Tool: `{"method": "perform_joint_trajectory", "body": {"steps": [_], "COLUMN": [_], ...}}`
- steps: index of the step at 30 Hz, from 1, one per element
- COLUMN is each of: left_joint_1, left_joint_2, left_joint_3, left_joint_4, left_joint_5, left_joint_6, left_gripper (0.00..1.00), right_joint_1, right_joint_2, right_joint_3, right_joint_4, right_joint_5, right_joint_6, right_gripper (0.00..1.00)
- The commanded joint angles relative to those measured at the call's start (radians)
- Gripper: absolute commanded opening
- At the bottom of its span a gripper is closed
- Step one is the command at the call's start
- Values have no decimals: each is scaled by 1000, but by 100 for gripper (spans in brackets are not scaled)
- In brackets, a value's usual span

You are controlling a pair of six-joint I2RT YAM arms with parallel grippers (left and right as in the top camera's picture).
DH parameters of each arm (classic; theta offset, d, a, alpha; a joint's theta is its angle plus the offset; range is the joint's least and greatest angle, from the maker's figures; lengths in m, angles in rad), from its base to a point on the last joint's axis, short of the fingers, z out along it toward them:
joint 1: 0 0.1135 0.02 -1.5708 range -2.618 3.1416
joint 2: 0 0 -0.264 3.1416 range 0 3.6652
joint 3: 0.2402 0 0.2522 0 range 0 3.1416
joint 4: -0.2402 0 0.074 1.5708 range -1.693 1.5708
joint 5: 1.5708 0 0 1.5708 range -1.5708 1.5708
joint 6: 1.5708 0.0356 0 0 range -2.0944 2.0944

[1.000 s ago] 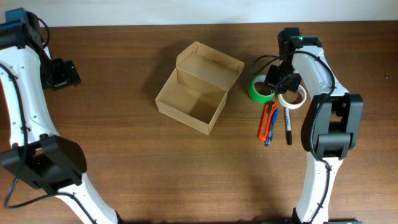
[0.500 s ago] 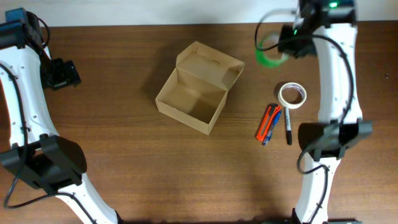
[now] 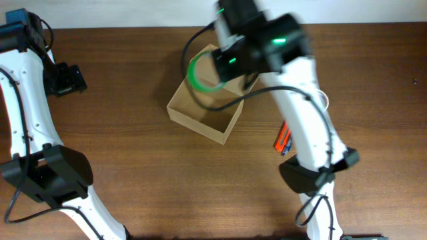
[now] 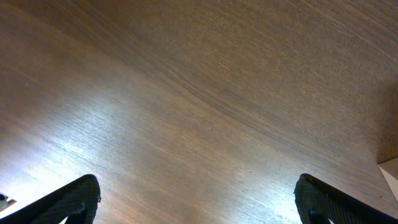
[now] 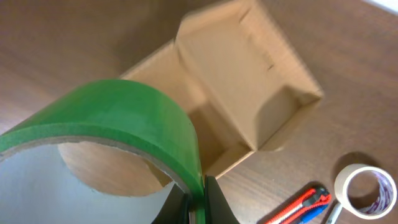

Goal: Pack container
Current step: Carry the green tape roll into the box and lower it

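table [image 3: 133,167], open container [image 3: 200,110], green tape [image 3: 193,72] above

Container [image 3: 200,112] at centre of table [image 3: 133,173]; tape roll [image 3: 194,72], in right gripper [image 5: 196,200], above it; cutter [image 5: 300,209] to container's right.

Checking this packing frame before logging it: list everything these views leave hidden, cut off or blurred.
Overhead: motion blur smears the right arm and green tape roll; the grip is unreadable there.
Overhead: that arm covers the upper end of the orange cutter.
Right wrist: the roll hides part of the container; the bottom edge crops the cutter.
Left wrist: a pale corner at the right edge is cropped beyond identifying.
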Motion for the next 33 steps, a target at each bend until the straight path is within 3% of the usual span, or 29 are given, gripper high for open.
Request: {"method": "perform_joint_trajectory", "body": {"steps": [1, 8, 13, 20, 33], "left_joint_1": [3, 3, 3, 3, 3], "left_joint_2": [7, 7, 7, 7, 7], "left_joint_3": [-8, -8, -8, -8, -8], "left_joint_4": [0, -1, -1, -1, -1], "left_joint_5": [-3, -3, -3, -3, -3], "left_joint_6": [13, 13, 13, 13, 13], "left_gripper": [100, 100, 100, 100, 100], "right_joint_1": [16, 8, 9, 9, 9], "right_joint_2": [13, 13, 13, 32, 143], "right_joint_3": [-139, -414, -507, -528, -529], "right_joint_4": [37, 183, 295, 410, 467], "right_joint_5": [83, 66, 15, -15, -12], "right_joint_6": [-38, -58, -64, -90, -85], "right_gripper": [4, 4, 4, 4, 4]}}
